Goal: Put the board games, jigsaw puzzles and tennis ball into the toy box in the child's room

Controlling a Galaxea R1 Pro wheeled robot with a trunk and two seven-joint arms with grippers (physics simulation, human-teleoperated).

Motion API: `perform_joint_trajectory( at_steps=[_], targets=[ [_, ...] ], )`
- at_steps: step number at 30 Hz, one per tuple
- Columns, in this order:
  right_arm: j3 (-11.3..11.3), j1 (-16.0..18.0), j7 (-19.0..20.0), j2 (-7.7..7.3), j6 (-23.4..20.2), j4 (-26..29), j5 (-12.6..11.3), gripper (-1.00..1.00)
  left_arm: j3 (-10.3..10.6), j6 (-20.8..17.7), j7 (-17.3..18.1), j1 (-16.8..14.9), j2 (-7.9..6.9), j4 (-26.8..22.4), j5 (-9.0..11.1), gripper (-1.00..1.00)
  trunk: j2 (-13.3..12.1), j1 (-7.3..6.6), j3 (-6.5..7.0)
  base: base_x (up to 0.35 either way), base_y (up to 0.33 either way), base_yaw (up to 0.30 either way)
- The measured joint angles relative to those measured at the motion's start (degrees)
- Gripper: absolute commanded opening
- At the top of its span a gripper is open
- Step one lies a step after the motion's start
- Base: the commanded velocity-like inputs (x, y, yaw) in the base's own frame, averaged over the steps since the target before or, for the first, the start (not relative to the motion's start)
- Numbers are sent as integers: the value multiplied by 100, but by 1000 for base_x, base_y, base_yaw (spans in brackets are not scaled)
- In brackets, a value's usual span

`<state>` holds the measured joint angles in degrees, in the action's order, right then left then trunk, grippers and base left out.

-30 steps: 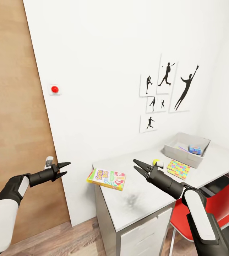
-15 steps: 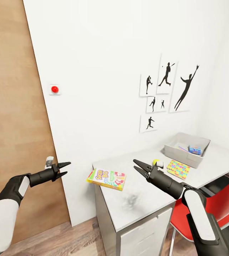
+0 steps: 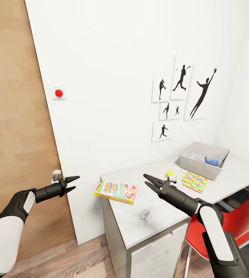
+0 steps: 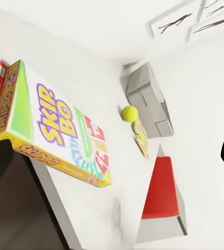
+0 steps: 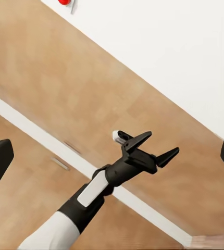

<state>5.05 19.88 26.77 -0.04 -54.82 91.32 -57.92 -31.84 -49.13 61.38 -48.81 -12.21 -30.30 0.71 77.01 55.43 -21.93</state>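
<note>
A Skip-Bo board game [image 3: 116, 192] [image 4: 60, 130] lies flat at the far left corner of the white table [image 3: 155, 220], slightly over its edge. Farther along are the tennis ball [image 3: 170, 174] [image 4: 129, 113] and a jigsaw puzzle [image 3: 194, 182] [image 4: 141, 138]. The grey toy box [image 3: 201, 170] [image 4: 146, 94] stands behind them by the wall, with a blue printed box [image 3: 212, 160] inside. My right gripper [image 3: 145, 180] hovers open over the table between the board game and the ball. My left gripper [image 3: 76, 183] [image 5: 156, 146] is open, left of the table, in front of the wooden door.
A red chair [image 3: 238, 222] [image 4: 161, 187] stands at the table's right side. A wooden door [image 3: 12, 135] fills the left, with a white wall behind the table. A red button [image 3: 58, 93] and black silhouette pictures [image 3: 182, 96] hang on that wall.
The whole picture has shifted slightly upward, so the camera has moved. Both grippers stay open in about the same poses; the toys have not moved.
</note>
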Motion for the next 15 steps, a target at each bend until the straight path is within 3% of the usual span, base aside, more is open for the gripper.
perform_joint_trajectory(
  at_steps=[4,7,9,15],
  targets=[
    [-27,218,-454,1,-149,0,-53,100,2,5,-16,0,149,4,0,100,161,88,-72,0,0,0],
    [-53,893,-1176,48,-347,-29,-125,100,7,112,-58,0,229,6,-4,100,281,154,-125,0,0,0],
    [-54,1233,-1595,80,-390,-64,-174,100,7,215,-69,0,248,6,-6,100,361,198,-161,0,0,0],
    [-53,1740,-2245,56,-421,-144,-469,100,-16,291,-67,0,243,125,-2,100,602,330,-269,0,0,0]
  ],
)
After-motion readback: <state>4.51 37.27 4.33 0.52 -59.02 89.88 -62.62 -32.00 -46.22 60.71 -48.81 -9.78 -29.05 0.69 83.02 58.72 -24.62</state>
